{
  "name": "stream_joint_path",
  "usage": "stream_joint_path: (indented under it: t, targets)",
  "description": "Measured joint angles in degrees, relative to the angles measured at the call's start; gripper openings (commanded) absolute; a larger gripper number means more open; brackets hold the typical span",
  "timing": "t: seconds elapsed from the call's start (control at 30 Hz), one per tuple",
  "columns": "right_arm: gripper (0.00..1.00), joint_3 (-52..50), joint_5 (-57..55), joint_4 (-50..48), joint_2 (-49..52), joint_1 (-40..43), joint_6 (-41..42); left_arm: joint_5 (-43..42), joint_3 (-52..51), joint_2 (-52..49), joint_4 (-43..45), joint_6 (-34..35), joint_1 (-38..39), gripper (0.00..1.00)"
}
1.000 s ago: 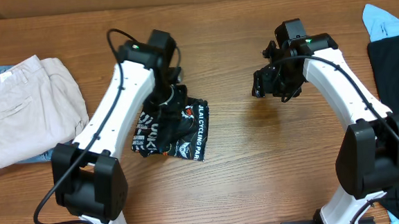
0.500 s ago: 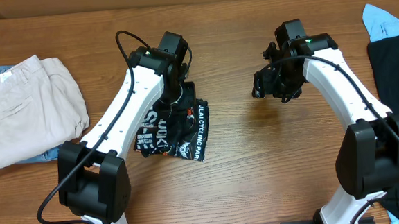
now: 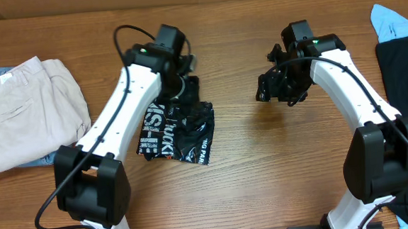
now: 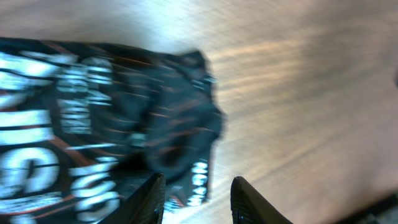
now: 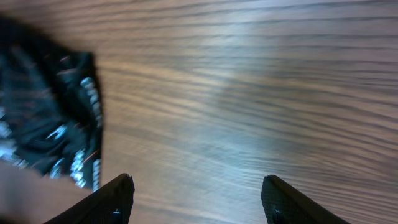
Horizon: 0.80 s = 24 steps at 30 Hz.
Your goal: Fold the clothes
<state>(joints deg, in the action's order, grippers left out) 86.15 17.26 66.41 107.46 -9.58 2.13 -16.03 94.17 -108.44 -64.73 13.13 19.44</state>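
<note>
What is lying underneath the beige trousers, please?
Some blue fabric peeks out from under the beige trousers at two edges. The rest is covered, so what it is cannot be told.

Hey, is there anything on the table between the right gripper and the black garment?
Nothing visible. Only bare wooden table lies between the right gripper and the black garment, and the gripper's fingers are apart with nothing in them.
</note>
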Motion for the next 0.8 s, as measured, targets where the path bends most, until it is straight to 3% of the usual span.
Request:
stream_joint_path:
  t: [0.33,0.7,0.8]
  targets:
    - [0.64,0.0,5.9,0.9,0.0,-9.5,-7.5,8.9,0.1,-0.5,1.3,-1.4,-7.0,0.31]
    - [0.64,0.0,4.3,-9.0,0.0,-25.7,-12.3,11.1,0.0,-13.2,2.2,-2.6,-10.6,0.29]
    - [0.57,0.0,4.2,-12.5,0.0,-28.3,-13.4,11.2,0.0,-15.4,2.3,-2.7,-11.3,0.29]
